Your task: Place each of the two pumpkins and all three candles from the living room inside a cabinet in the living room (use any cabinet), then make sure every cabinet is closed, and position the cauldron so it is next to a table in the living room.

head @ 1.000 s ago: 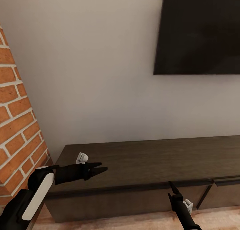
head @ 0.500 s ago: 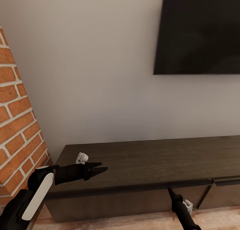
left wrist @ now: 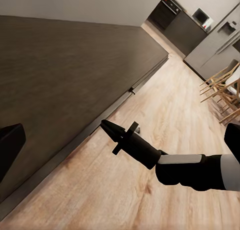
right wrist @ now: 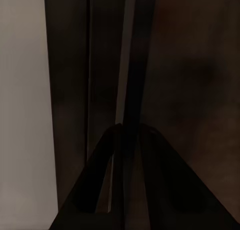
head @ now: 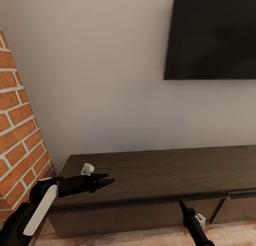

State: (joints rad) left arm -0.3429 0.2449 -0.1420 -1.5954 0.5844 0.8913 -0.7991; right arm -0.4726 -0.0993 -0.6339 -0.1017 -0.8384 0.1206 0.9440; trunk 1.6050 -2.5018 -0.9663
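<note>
The long low dark-brown cabinet (head: 160, 171) runs along the wall, and its flat drawer fronts look shut. My left gripper (head: 111, 178) hovers open and empty just above the left end of the cabinet top (left wrist: 65, 65). My right gripper (head: 181, 203) is shut on the top edge of a drawer front. Its pointed tip (left wrist: 103, 123) sits at the cabinet's front edge, just under the top's lip. In the right wrist view the fingers (right wrist: 100, 180) point along a dark seam of the cabinet (right wrist: 190, 65). The pumpkins, candles, cauldron and table are out of view.
A big dark TV (head: 213, 32) hangs on the pale wall above the cabinet. A red brick wall (head: 17, 132) juts out at the left, close to my left arm. Wood floor (left wrist: 165, 115) stretches toward kitchen units (left wrist: 185, 25) and wooden chairs (left wrist: 222, 85).
My right gripper has closed at the cabinet's front edge. The left arm and the view have stayed put.
</note>
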